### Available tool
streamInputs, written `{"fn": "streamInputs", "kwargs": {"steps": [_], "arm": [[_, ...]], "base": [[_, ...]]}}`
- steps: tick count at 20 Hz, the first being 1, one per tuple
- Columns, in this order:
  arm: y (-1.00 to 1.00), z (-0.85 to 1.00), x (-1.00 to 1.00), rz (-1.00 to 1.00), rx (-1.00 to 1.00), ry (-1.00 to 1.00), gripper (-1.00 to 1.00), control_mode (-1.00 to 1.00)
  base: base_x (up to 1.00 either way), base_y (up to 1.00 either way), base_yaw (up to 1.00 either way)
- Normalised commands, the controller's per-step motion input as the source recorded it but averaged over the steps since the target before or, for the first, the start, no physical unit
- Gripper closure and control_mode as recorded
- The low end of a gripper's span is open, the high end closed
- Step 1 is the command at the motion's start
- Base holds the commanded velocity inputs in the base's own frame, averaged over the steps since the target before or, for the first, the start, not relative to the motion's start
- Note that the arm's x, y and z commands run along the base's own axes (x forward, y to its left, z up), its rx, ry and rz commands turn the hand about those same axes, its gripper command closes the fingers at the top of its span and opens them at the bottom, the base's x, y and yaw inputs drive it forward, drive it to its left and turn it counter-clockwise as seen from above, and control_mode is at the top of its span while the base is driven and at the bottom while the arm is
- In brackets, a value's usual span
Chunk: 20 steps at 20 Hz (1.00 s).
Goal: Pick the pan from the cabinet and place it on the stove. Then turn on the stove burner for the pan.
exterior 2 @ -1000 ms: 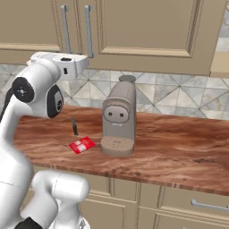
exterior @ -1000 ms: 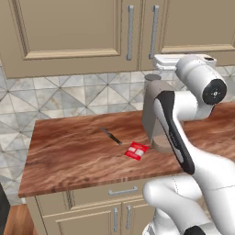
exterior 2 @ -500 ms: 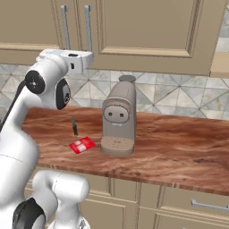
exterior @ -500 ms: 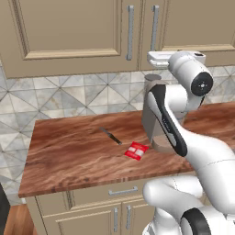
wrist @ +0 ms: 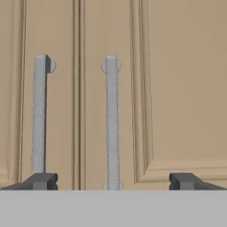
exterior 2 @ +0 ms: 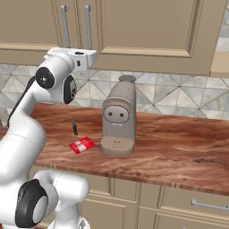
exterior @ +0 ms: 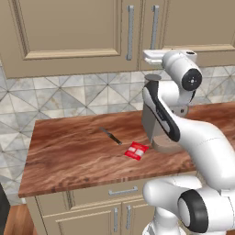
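In the hand view, tool (wrist: pixel 113 181) spread wide, facing closed cabinet (wrist: pixel 177 88), its handles (wrist: pixel 111 124) close

A tall beige wall cabinet (exterior: pixel 69 32) with silver bar handles (wrist: pixel 111 124) spans the frame's top; below, on the wooden counter (exterior 2: pixel 179 143), a small knife (exterior 2: pixel 74 126) lies behind a red packet (exterior 2: pixel 82 145), left of the grey coffee machine (exterior 2: pixel 119 120).

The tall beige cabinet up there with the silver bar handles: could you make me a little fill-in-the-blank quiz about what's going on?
1. Both doors of the tall beige cabinet are ____.
2. The two-finger gripper faces the cabinet doors with its jaws ____.
3. The small red packet lies on the wooden ____.
4. Beside the packet stands a grey ____ machine.

Missing words: closed; open; counter; coffee
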Motion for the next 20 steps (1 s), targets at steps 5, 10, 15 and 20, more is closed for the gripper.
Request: {"fn": "streamInputs", "kwargs": {"steps": [5, 10, 15, 20], "arm": [[0.00, -0.02, 0.38, 0.00, 0.00, 0.00, -1.00, -1.00], [0.00, 0.00, 0.41, 0.00, 0.00, 0.00, -1.00, -1.00], [0.00, 0.00, 0.42, 0.00, 0.00, 0.00, -1.00, -1.00], [0.00, 0.00, 0.44, 0.00, 0.00, 0.00, -1.00, -1.00]], "base": [[0.00, 0.00, 0.00], [0.00, 0.00, 0.00], [0.00, 0.00, 0.00], [0.00, 0.00, 0.00]]}}
